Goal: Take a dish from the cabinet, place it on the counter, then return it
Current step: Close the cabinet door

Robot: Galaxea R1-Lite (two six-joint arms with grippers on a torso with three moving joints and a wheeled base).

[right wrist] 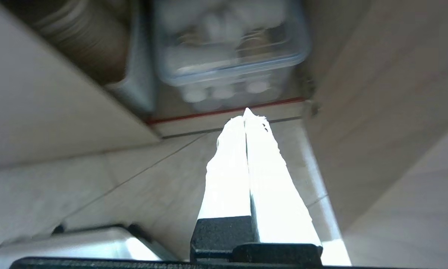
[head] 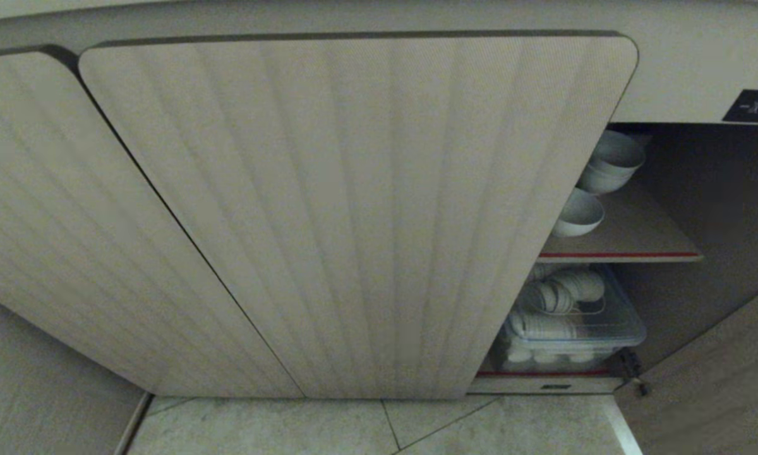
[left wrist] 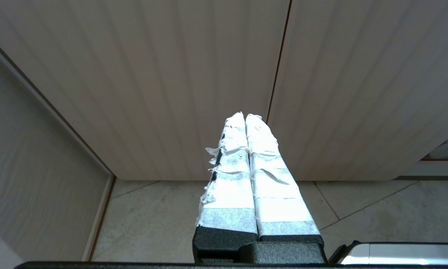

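You're looking at the cabinet (head: 354, 215) from above in the head view: two ribbed beige doors closed on the left and centre, the right-hand door (head: 720, 373) swung open toward you. Through that gap, upper shelf (head: 631, 237) w/ red front edge. On it the dish (head: 578, 215), a single white bowl, sits nearer you, just beside a nested stack of white bowls (head: 609, 165) farther back. Its left part is hidden behind the closed door's edge. Below, a clear plastic bin (head: 575, 328) holds more white crockery on the cabinet floor. Black label (head: 755, 106) w/ white characters at upper right, cut off by the frame edge.

Only the head view shows the dish and upper shelf. Neither wrist cam reaches them.

Right gripper (right wrist: 246, 114): taped fingers pressed together, holding nothing, pointed at the lower red-edged sill in front of the bin. Right wrist view is smeared, so the brownish stacked shapes (right wrist: 78, 37) left of the bin are prob. more dishes, can't say for sure. A white sliver at the head view's lower right corner may be this gripper.

Left gripper (left wrist: 246, 116): fingers also closed tight, empty, aimed at the seam between the two shut doors, over the tiled floor (left wrist: 153, 220). Left wrist view catches just a corner of the opening, far right.
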